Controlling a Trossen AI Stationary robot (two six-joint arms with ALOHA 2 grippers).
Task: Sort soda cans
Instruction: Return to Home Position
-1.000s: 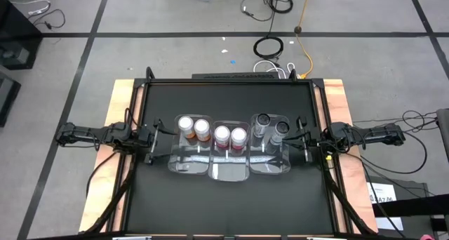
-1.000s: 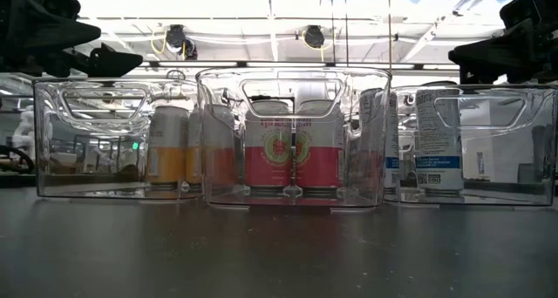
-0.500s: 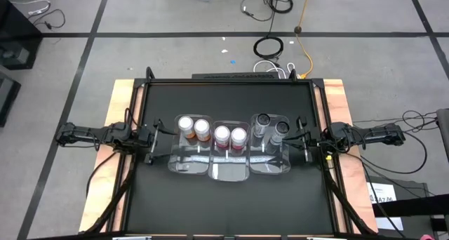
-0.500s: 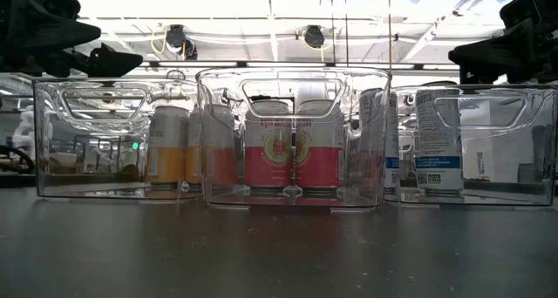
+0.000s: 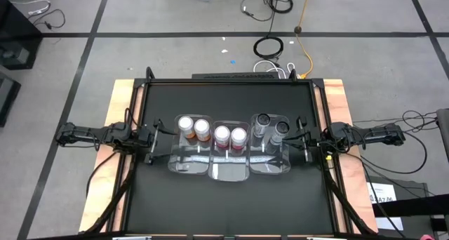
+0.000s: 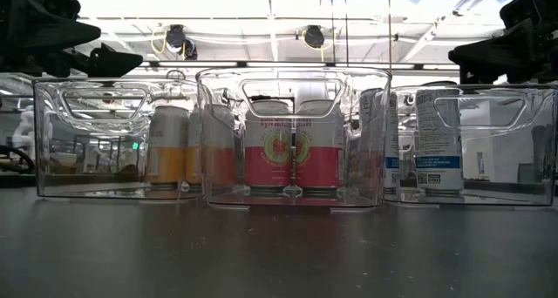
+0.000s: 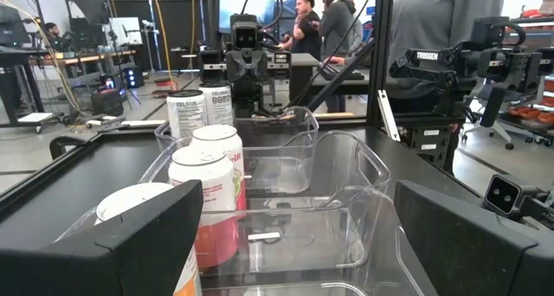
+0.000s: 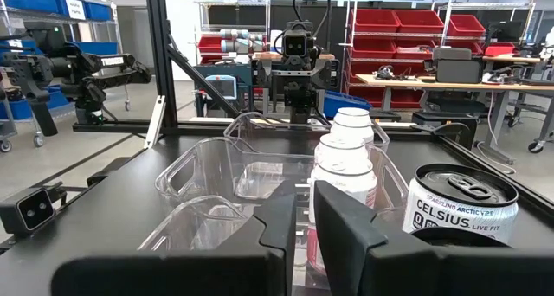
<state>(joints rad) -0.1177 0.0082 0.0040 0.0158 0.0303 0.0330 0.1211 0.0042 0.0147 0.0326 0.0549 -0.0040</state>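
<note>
Three clear bins stand in a row at mid-table. The left bin (image 5: 182, 163) holds two orange soda cans (image 5: 194, 127), the middle bin (image 5: 230, 171) two red ones (image 5: 231, 135), and the right bin (image 5: 272, 164) two white ones (image 5: 272, 124), all upright on the bin floors at the far end. My left gripper (image 5: 156, 138) hangs level at the table's left edge, open, pointing at the left bin with nothing between its fingers (image 7: 130, 244). My right gripper (image 5: 300, 136) hangs level at the right edge, shut and empty, facing the right bin and its white can (image 8: 459, 201).
The near halves of all three bins are bare plastic. The black tabletop (image 5: 224, 100) lies open on the far and near sides of the row. Wooden borders (image 5: 123, 100) frame it. People (image 7: 333, 23) stand in the room beyond the right arm.
</note>
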